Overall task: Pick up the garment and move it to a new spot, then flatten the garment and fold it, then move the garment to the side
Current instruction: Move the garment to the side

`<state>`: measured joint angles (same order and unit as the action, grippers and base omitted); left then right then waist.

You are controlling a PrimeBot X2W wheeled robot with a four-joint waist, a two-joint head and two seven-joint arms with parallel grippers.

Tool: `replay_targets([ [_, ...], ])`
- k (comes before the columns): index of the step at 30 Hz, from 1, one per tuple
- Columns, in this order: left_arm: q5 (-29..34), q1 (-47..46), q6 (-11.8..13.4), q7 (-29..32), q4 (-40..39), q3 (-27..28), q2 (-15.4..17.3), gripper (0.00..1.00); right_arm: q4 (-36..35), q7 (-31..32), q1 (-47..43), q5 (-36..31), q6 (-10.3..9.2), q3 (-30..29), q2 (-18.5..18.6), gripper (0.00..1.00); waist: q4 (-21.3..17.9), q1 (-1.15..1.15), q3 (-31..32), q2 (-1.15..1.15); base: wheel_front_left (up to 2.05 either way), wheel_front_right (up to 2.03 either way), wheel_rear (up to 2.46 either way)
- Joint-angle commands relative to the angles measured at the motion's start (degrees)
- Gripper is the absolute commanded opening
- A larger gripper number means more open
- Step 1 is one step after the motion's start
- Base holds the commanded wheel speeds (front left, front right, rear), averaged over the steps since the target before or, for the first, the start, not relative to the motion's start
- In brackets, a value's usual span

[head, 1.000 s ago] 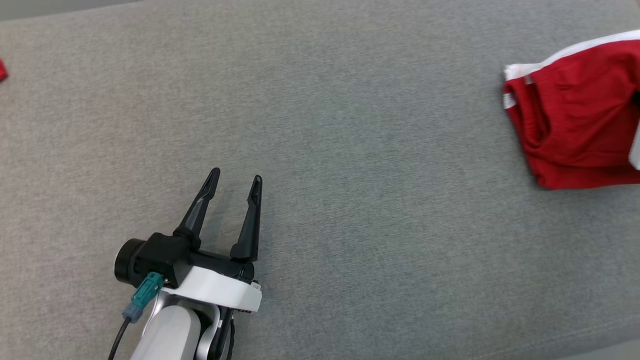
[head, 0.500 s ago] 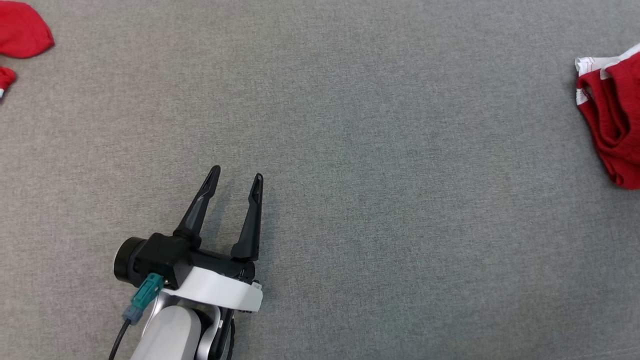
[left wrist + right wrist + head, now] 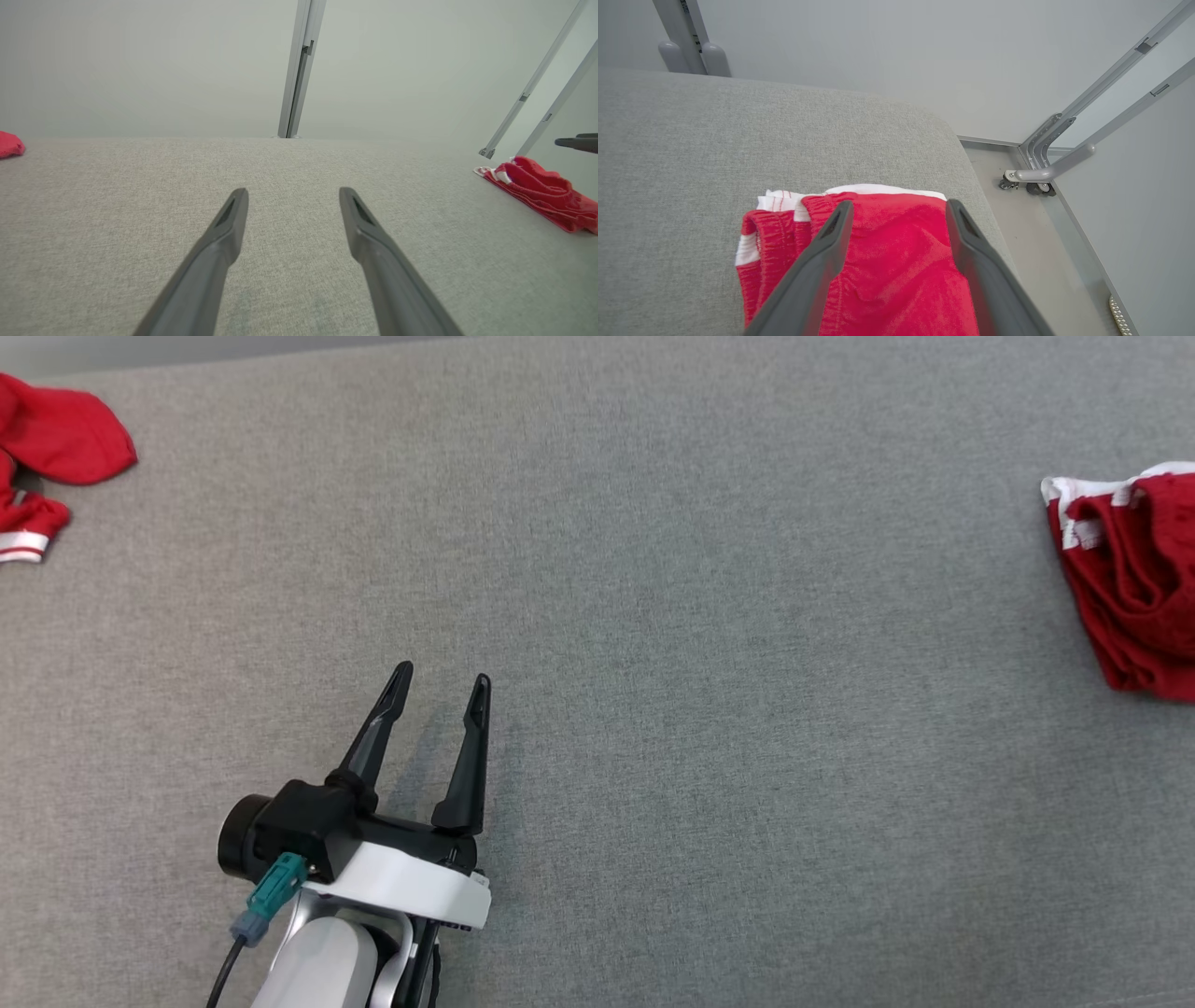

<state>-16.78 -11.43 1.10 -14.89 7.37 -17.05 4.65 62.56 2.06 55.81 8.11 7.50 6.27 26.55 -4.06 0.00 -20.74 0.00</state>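
The garment (image 3: 1134, 588) is red with white trim and lies bunched in folds at the far right of the grey table (image 3: 653, 616). In the right wrist view my right gripper (image 3: 900, 204) hovers over the garment (image 3: 887, 261) with its fingers spread wide and nothing between them. My left gripper (image 3: 442, 675) stands open over bare table at the lower left, far from the garment. In the left wrist view the open left gripper (image 3: 293, 191) points across the table, with the garment (image 3: 537, 191) at the right and a dark fingertip (image 3: 577, 142) of the right gripper above it.
Another red cloth (image 3: 56, 429) lies at the table's far left corner. The garment sits close to the table's rounded right edge (image 3: 971, 158), beyond which are the floor and grey metal frame legs (image 3: 1045, 163). An upright post (image 3: 299, 70) stands behind the table.
The head camera has shifted, bringing the other red cloth in at the top left. The pale arm piece over the garment has gone from the right edge; the garment lies released and more bunched.
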Motion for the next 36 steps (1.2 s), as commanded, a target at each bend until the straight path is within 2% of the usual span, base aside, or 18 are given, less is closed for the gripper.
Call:
replay_targets([
  [1, -0.4, 0.3, 0.4, -0.2, 0.4, 0.4, 0.2, 1.00, -0.4, -1.4, -0.6, 0.6, 0.00, 0.5, -0.8, 1.00, -0.1, 0.00, 1.4, 0.00, 0.00, 0.00, 0.00],
  [12, -2.0, 1.6, 1.0, -0.3, 3.2, 2.4, -0.4, 1.00, -6.6, -9.7, -6.9, 6.8, 0.00, 6.0, -5.7, 1.00, 0.5, 0.00, 9.9, 0.00, 0.00, 0.00, 0.00],
  [20, -3.2, 4.9, 1.8, -0.3, 6.7, 4.1, -0.9, 1.00, -15.2, -12.6, -17.2, 12.3, 0.00, 8.2, -9.7, 1.00, 1.9, 0.00, 16.7, 0.00, 0.00, 0.00, 0.00],
  [28, -3.4, 7.6, 2.6, -0.3, 8.2, 5.1, -1.1, 1.00, -24.5, -15.1, -28.4, 9.1, 0.00, 2.7, -13.9, 1.00, 3.7, 0.00, 20.5, 0.00, 0.00, 0.00, 0.00],
  [36, -3.5, 10.9, 3.6, -0.3, 8.0, 6.0, -1.2, 1.00, -39.2, -15.3, -41.8, 0.4, 0.00, -5.4, -22.2, 1.00, 5.5, 0.00, 21.5, 0.00, 0.00, 0.00, 0.00],
])
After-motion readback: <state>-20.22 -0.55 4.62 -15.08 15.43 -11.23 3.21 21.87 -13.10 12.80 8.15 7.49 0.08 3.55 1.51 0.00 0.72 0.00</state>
